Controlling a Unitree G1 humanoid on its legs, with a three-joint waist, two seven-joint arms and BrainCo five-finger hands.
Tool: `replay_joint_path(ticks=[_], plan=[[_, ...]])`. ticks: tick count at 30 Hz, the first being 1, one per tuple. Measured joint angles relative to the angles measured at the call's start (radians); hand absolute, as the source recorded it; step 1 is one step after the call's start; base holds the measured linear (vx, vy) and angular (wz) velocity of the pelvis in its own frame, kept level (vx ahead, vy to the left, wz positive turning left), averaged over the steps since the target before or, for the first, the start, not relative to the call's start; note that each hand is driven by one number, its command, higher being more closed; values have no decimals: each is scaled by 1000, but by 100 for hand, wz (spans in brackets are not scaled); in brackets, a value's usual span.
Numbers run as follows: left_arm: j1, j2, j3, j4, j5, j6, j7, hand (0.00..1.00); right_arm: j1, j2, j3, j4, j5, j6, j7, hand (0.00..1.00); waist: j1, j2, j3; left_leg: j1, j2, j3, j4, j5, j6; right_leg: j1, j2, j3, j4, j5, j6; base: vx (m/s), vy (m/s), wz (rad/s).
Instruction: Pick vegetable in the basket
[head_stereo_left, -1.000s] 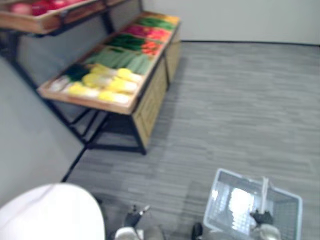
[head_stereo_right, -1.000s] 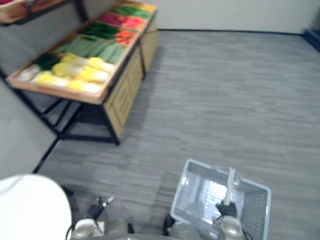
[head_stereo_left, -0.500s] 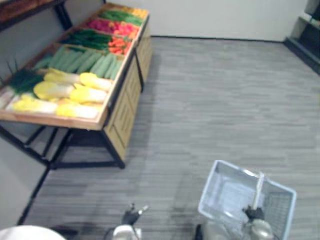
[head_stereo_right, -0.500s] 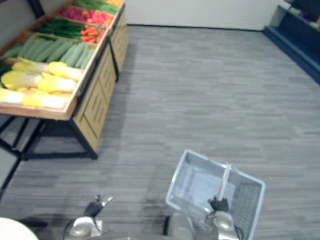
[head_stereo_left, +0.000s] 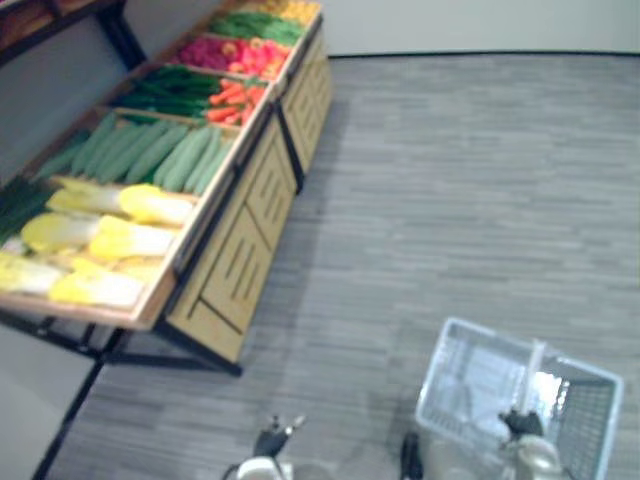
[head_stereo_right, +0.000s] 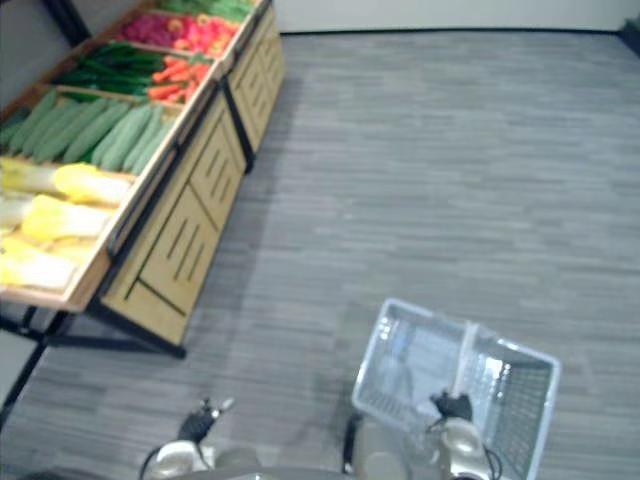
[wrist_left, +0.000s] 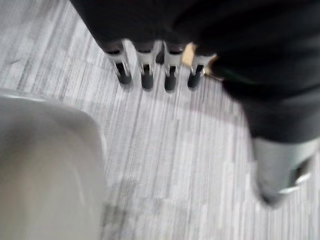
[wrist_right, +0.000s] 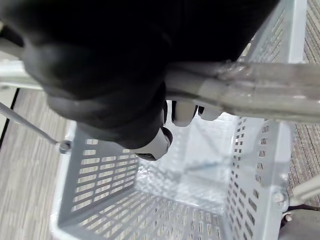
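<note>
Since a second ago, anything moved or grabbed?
The whole robot turned, carrying the basket along: the vegetable stand shows from a new angle, with nothing on it displaced. The right hand stays shut on the handle of the empty basket. The left hand hangs open over the floor.

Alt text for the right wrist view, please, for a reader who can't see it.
The right hand is curled round the grey handle of a pale perforated plastic basket, which looks empty. Grey plank floor lies beneath.
</note>
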Motion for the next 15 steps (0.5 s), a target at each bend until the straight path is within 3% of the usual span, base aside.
replay_joint_path(ticks=[2,3,4,5,6,7,8,9,10,11,12,13,14,15], plan=[[-4,4,11,-39,-8,-3,1,0,-13,12,12,16,-2,13,1,100,16,-29,15,-61,-42,97,-58,-91,14,96,-1,25,-83,1,0,554,-170,-33],[-6,-4,21,-55,-11,-7,5,0,-24,14,20,16,-4,16,5,100,21,-35,21,-103,-70,163,-169,-139,27,139,-5,39,-116,2,1,484,-100,-41],[-9,-8,24,-56,-13,-8,8,0,-27,13,22,15,-11,16,6,100,22,-37,22,-118,-84,194,-238,-151,42,154,-8,43,-133,1,2,493,-37,-32],[-16,-16,25,-56,-19,-10,9,0,-27,11,33,10,-11,18,12,100,21,-40,25,-136,-116,284,-413,-137,85,195,-13,39,-176,-4,11,484,16,-1],[-18,-23,21,-56,-20,-15,10,0,-18,12,37,5,-11,22,14,100,17,-35,23,-140,-146,400,-618,-20,164,236,-1,25,-207,-20,36,492,28,25],[-20,-25,19,-55,-20,-15,9,0,-9,16,39,2,-12,22,13,100,15,-33,22,-139,-152,488,-677,3,238,257,9,8,-217,-35,48,509,43,102],[-34,-19,23,-48,-20,-17,9,0,5,37,31,5,-11,37,6,100,9,-83,16,-95,-190,638,-756,-1,284,288,-33,-50,-236,-51,57,500,58,158],[-40,-23,34,-57,-18,-19,7,0,6,32,29,-3,-11,40,3,100,8,-112,13,-93,-206,791,-793,1,327,295,-41,-114,-249,-51,57,476,64,177],[-44,-23,41,-57,-18,-16,7,0,5,27,29,-12,-11,39,3,100,8,-116,13,-93,-206,872,-787,-9,364,302,-39,-148,-256,-51,57,500,101,180],[-45,-22,55,-45,-18,-10,7,0,4,12,29,-13,-12,40,1,100,8,-117,12,-82,-219,962,-787,-60,442,333,-23,-201,-262,-51,57,496,108,190],[-29,-22,58,-44,-18,2,6,0,12,5,23,-11,-12,42,0,100,8,-117,10,-59,-254,917,-824,-130,468,359,-14,-248,-215,-57,67,505,100,197],[-27,-20,63,-44,-23,6,6,0,9,4,12,1,-13,43,0,100,8,-125,12,-46,-272,878,-837,-133,465,353,-29,-270,-144,-63,78,350,45,177],[-21,-22,61,-47,-25,7,9,0,6,-3,-3,14,-12,43,2,100,12,-119,10,-24,-291,826,-869,-133,462,307,-57,-284,24,-57,91,362,22,155],[-7,-22,57,-53,-41,6,9,0,-9,-9,-4,14,-12,41,-4,100,11,-115,10,11,-302,757,-881,-137,444,230,-116,-280,288,-49,122,462,-4,155]])
